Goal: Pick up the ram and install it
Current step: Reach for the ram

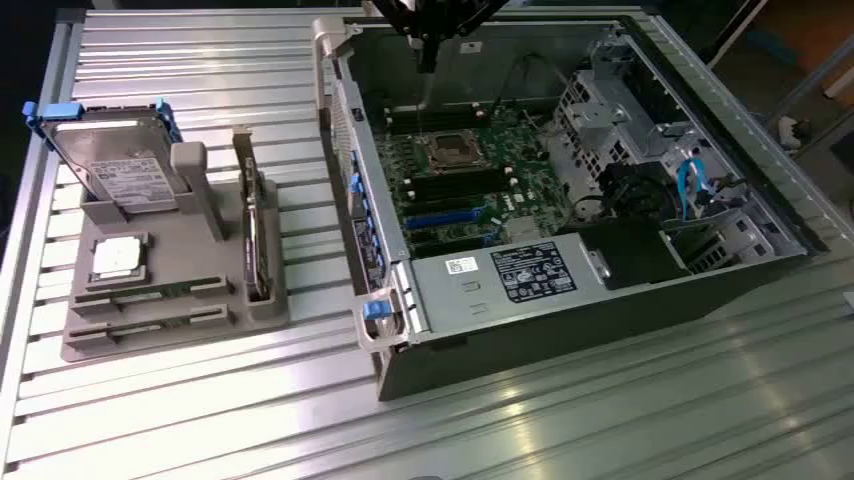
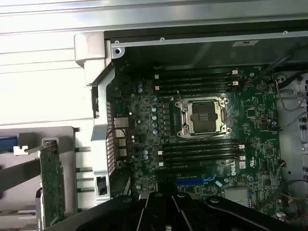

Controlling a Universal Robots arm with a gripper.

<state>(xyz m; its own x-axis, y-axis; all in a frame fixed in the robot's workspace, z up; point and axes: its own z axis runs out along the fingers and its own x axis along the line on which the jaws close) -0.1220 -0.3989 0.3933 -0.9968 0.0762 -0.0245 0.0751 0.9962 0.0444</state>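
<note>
Well apart from the jaws, toward the exterior view's left, a grey moulded plastic holder (image 1: 174, 330) is sitting on the ribbed metal table (image 1: 561, 420). It is carrying one silver hard drive in a blue-cornered frame (image 1: 114, 160), one square silver processor chip (image 1: 118, 257) and one dark expansion card standing on edge (image 1: 254, 235).

Nearer the jaws, one open black and grey computer case (image 1: 561, 330) is lying on its side. The black gripper (image 1: 427, 60) is hanging directly above its green motherboard (image 1: 461, 190), with the jaws pressing fully together. They are not pinching the ram, a thin green stick, which is lying in the front of the grey holder.

Beneath the jaws, one square metal processor socket (image 2: 202, 115) is sitting between two banks of long dark memory slots (image 2: 197, 79). My judgement is that alignment would be mattering most here: keeping the stick parallel to one slot, centred over it, and travelling squarely rather than tilting.

Toward the exterior view's right of the jaws, one grey metal box with a black label (image 1: 514, 275) is filling the case's near corner.
</note>
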